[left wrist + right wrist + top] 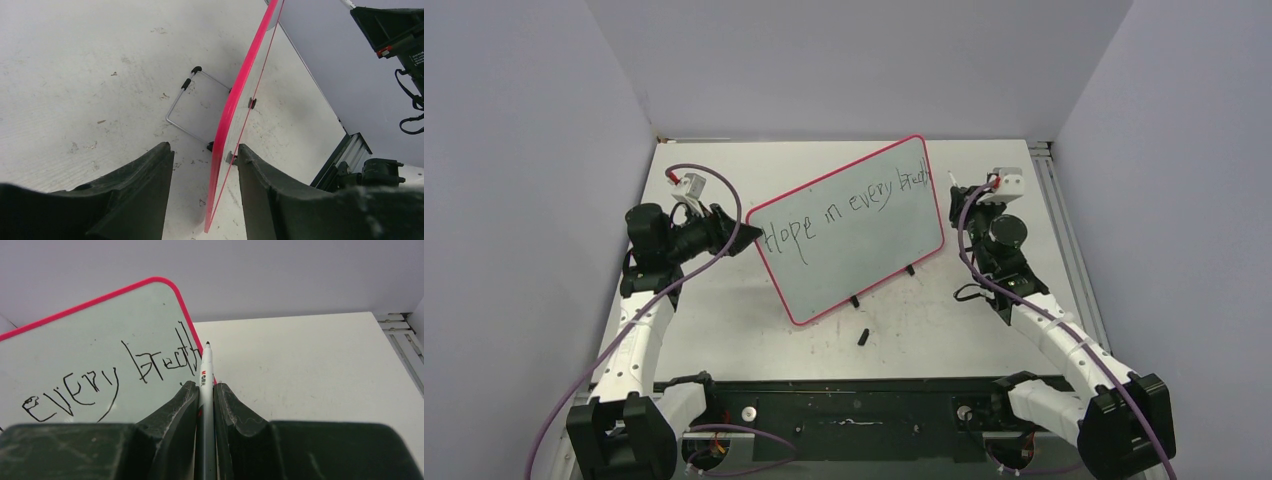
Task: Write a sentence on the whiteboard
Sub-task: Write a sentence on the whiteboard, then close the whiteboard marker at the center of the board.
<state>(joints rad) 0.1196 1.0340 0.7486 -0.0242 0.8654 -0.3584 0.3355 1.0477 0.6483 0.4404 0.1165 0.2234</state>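
The whiteboard (854, 262) stands tilted on its small black feet at mid table, red-pink rim all round. The sentence (844, 212) in black marker reads "Hope in every breath" in one rising line. My left gripper (742, 236) is open and straddles the board's left edge; in the left wrist view the rim of the whiteboard (235, 105) runs between my fingers (150, 165), close against the right one. My right gripper (205, 387) is shut on a white marker pen (205, 367). Its tip is a little to the right of the board's right rim, beside "breath" (165, 360).
A small black cap-like piece (862, 336) lies on the table in front of the board. The board's wire stand (176, 102) rests behind it. An aluminium rail (1064, 230) runs along the table's right side. Grey walls enclose three sides.
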